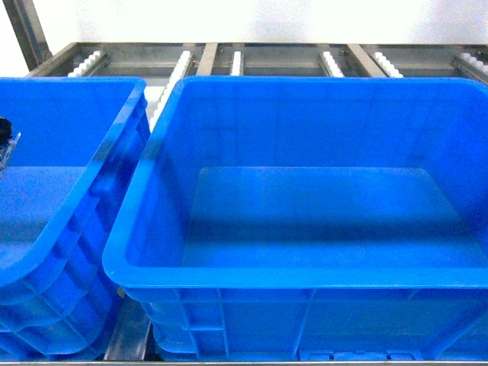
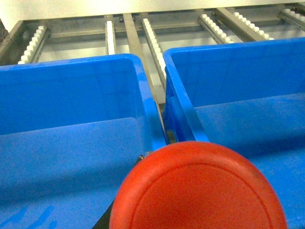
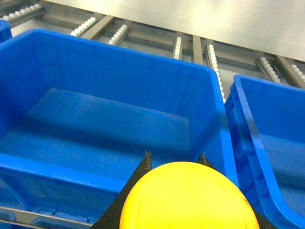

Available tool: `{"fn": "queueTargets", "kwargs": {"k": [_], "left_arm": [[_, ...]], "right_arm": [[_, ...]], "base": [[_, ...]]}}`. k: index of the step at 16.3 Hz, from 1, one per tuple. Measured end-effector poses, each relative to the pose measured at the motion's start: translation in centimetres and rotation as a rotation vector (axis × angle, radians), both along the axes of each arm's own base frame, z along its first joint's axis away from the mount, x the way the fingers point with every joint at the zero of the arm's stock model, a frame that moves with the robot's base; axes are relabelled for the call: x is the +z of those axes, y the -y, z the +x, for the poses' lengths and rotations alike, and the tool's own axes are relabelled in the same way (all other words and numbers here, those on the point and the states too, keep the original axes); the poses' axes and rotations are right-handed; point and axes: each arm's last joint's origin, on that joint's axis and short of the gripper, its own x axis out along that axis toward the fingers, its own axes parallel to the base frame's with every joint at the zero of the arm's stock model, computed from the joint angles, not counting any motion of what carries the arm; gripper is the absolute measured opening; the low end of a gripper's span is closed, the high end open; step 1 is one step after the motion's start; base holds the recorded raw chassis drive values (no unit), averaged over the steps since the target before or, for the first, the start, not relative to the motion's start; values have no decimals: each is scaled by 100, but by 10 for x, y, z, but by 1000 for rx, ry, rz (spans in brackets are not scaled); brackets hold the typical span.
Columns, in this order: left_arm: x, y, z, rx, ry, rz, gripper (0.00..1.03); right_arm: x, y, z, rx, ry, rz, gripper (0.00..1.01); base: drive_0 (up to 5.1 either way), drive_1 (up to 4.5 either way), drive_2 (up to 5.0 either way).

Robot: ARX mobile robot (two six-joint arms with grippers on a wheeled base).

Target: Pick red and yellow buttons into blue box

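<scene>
Red button [image 2: 198,188] cap faces L wrist cam, yellow button [image 3: 188,196] R; pincer grips can't tell.

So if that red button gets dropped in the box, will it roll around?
Probably a little. The red button has a wide round cap, so it could tip and wobble. The cap looks smooth and hard, so likely stiff, not squishy. The box has tall walls, so it should stay inside.

Looks like a warehouse or factory line, industrial setup: big blue plastic crates [image 1: 305,191] sit side by side on a steel flow rack w/ white roller tracks [image 1: 180,69], plain white wall [image 1: 267,19] at far side.
</scene>
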Motion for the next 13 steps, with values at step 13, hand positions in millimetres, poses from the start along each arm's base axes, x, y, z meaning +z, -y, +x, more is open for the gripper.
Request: {"fn": "queueTargets", "kwargs": {"k": [13], "left_arm": [[0,0,0,0,0,0,24]], "right_arm": [[-55,-118,211,261,-416,-214,24]], "base": [[-1,33,-34]]}}
